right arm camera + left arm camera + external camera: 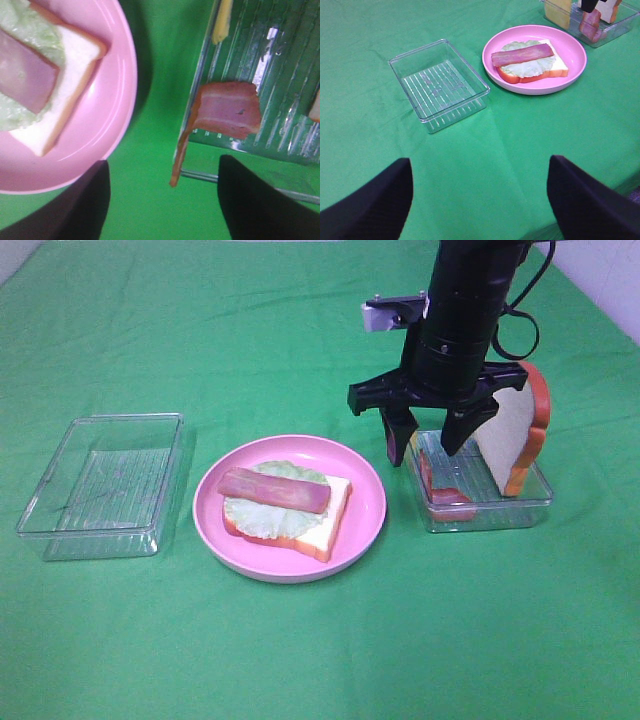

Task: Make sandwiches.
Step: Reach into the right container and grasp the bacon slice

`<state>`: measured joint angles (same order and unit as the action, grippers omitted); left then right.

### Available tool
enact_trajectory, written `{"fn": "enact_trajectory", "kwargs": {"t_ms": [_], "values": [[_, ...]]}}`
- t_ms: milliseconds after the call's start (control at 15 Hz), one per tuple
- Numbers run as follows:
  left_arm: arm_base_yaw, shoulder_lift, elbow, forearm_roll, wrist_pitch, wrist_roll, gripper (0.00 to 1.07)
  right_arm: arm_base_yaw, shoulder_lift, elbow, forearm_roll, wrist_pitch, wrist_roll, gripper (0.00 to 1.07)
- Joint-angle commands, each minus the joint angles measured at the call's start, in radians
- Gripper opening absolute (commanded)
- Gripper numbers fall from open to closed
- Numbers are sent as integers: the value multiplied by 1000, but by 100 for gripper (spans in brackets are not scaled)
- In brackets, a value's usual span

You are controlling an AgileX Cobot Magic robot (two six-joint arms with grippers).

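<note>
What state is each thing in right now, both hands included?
Left tray: empty.
Pink plate: holds bread slice, lettuce, bacon strip stacked; no top slice.
Right tray: holds second bacon strip, cheese slice, upright bread slice.
Right hand: open, above right tray, holding nothing.
Left hand: open, holding nothing.

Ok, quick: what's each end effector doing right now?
Left end effector: open, empty.
Right end effector: open, empty, above the bacon strip.

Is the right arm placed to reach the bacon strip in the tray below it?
Likely yes: the open right hand hangs above the bacon strip, nothing covers it, and the upright bread slice stands to one side.
</note>
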<state>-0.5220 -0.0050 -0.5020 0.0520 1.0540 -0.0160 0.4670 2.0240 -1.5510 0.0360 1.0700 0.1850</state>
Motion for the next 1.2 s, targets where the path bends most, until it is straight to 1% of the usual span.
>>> {"fn": "enact_trajectory", "kwargs": {"t_ms": [67, 133, 200, 400, 467, 933, 1200], "values": [[-2, -20, 4, -9, -9, -1, 72, -2, 34, -7, -57, 2, 13, 59], [-2, -20, 4, -9, -9, -1, 72, -2, 38, -7, -61, -4, 13, 58], [-2, -20, 4, -9, -9, -1, 72, -2, 48, -7, -60, -34, 13, 52], [-2, -20, 4, -9, -9, -1, 72, -2, 52, -7, -59, -44, 13, 43], [-2, -20, 4, -9, -9, -1, 72, -2, 52, -7, -59, -41, 13, 42], [-2, -20, 4, -9, -9, -1, 72, -2, 53, -7, -98, -41, 28, 42], [-2, -20, 4, -9, -9, -1, 72, -2, 73, -7, -90, -30, 27, 37]]}}
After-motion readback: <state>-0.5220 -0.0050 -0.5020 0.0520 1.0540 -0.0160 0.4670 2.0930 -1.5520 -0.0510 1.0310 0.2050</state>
